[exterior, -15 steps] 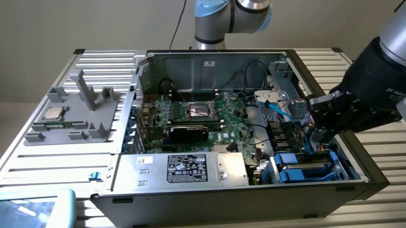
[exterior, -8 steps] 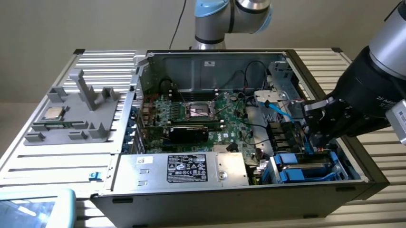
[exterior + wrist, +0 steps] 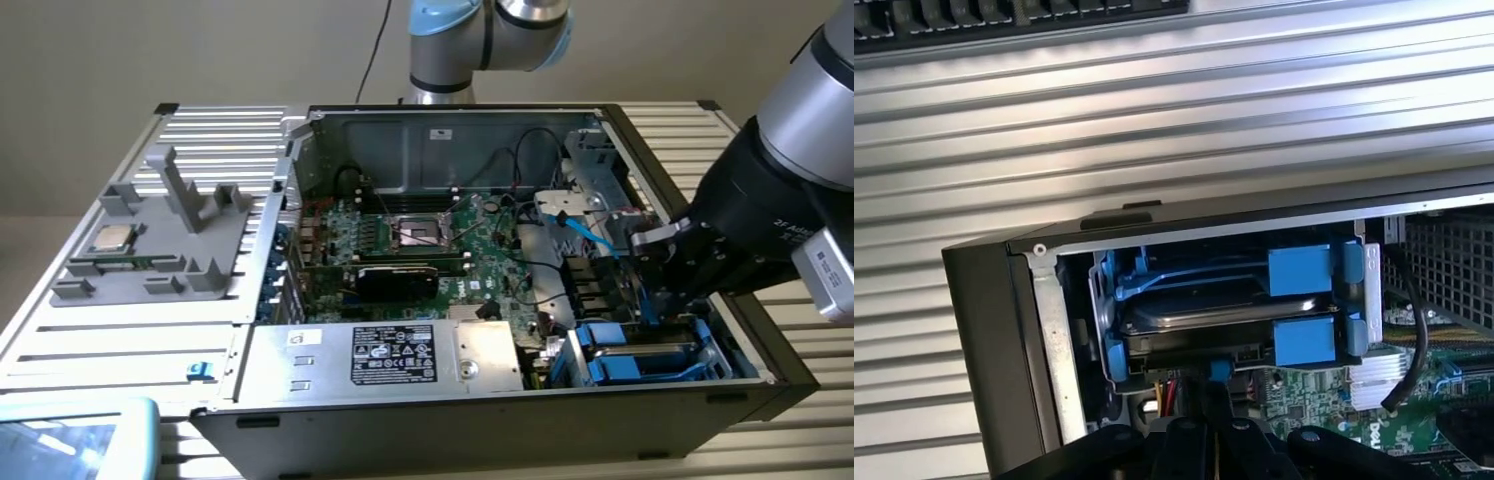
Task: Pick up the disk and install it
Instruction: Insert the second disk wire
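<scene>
Disk (image 3: 1224, 315) sits in the drive cage at the front corner of the open computer case (image 3: 441, 425), on the exterior view's right, its blue carrier (image 3: 1299, 270) framing the dark metal body on both sides; from the wrist view it looks seated, or very nearly so, in the bay. Just above that bay hangs the gripper (image 3: 667, 300), its jaws pressed together with nothing visibly pinched between them. Judging by its build, the drive should be stiff and fairly dense for its size, with smooth metal faces that could slip in a grip, and its electronics would not take kindly to a knock or a drop. The plastic carrier rails along the long edges look like the sensible place to take hold, being less slick than bare metal. Nearby cables (image 3: 1414, 330) crowd the bay's inner side over the motherboard (image 3: 427, 250).
</scene>
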You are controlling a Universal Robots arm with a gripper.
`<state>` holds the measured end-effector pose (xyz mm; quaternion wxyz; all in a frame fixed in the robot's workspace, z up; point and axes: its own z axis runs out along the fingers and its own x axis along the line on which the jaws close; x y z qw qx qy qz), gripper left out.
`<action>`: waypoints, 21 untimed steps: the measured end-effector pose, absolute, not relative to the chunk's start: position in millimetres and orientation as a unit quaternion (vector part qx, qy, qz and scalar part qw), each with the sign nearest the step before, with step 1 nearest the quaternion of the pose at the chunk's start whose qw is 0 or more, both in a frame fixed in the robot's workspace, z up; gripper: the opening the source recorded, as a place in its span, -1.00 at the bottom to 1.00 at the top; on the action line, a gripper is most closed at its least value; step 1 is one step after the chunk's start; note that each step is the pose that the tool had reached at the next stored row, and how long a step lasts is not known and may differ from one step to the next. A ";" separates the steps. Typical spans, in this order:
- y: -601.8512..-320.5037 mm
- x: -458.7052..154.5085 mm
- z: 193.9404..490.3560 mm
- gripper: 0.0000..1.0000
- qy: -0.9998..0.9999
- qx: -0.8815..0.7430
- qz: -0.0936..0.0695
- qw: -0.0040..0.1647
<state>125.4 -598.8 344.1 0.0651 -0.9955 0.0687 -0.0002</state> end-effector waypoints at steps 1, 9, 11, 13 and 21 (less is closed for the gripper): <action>-599.0 125.4 342.8 -0.79 0.069 -0.996 -0.001 0.065; -600.6 125.2 334.8 -0.79 0.068 -0.996 -0.005 0.065; -600.5 125.2 338.6 -0.79 0.068 -0.996 -0.005 0.064; -600.7 125.3 345.1 -0.79 0.068 -0.996 -0.005 0.061; -589.4 126.8 361.6 -0.79 0.068 -0.997 -0.006 0.035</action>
